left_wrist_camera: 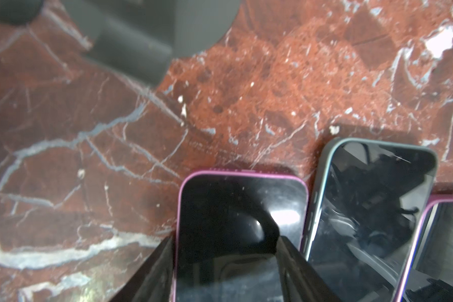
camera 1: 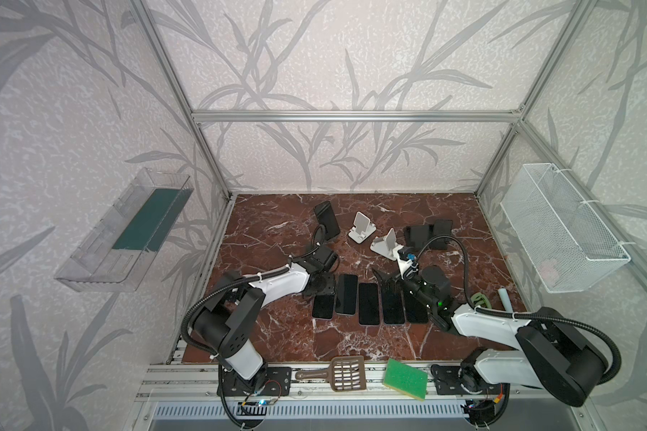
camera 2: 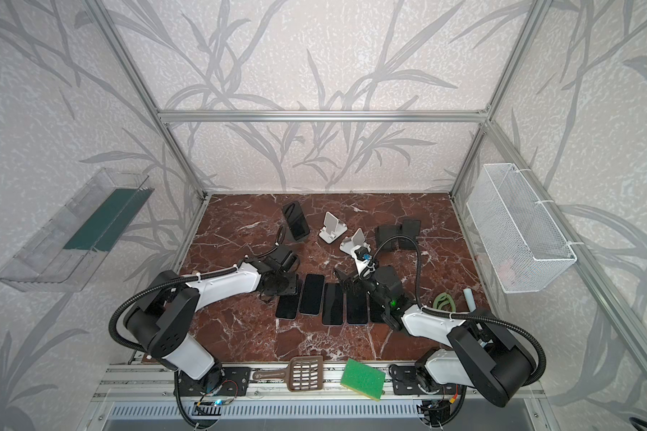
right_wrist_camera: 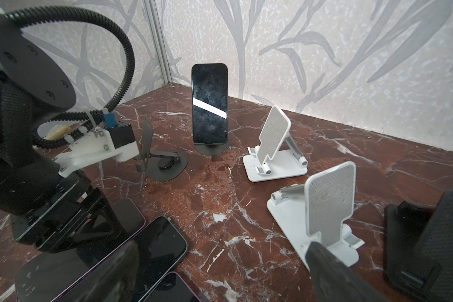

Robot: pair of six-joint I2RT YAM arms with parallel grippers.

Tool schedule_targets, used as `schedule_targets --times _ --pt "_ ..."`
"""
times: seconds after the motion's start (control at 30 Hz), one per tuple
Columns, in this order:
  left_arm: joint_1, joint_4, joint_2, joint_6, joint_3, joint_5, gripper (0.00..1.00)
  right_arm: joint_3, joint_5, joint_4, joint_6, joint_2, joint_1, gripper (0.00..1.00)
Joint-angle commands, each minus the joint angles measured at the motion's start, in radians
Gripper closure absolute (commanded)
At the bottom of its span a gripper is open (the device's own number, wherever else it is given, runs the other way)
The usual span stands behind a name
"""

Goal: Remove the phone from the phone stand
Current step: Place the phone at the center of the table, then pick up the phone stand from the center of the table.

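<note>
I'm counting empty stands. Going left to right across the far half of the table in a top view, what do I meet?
Upright phone → white stand → second white stand → black stands.

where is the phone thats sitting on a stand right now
In both top views the phone stands upright toward the back of the table, left of centre, next to an empty white stand.
</note>
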Motion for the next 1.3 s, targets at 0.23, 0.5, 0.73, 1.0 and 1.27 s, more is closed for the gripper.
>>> schedule_targets --times 0.23,0.5,0.73,1.0,1.27 --pt "-0.005 -0.149 -0.173 0.014 0.034 -0.054 0.37 -0.002 0.006 0.031 0.006 0.003 0.005 0.01" --pt "0.001 0.0 -0.349 0.232 0.133 -0.079 0.31 -0.007 0.011 0.025 0.001 -0.008 0.005 0.01" --pt "0.181 0.322 -0.396 0.402 0.036 0.05 0.07 0.008 -0.017 0.054 0.015 0.041 0.006 0.01" --pt "0.288 0.534 -0.25 0.531 -0.037 0.116 0.01 0.004 0.001 0.043 0.003 0.024 0.005 0.01" --pt "0.287 0.672 -0.126 0.548 -0.081 0.111 0.01 0.001 -0.002 0.041 0.005 0.019 0.005 0.01"
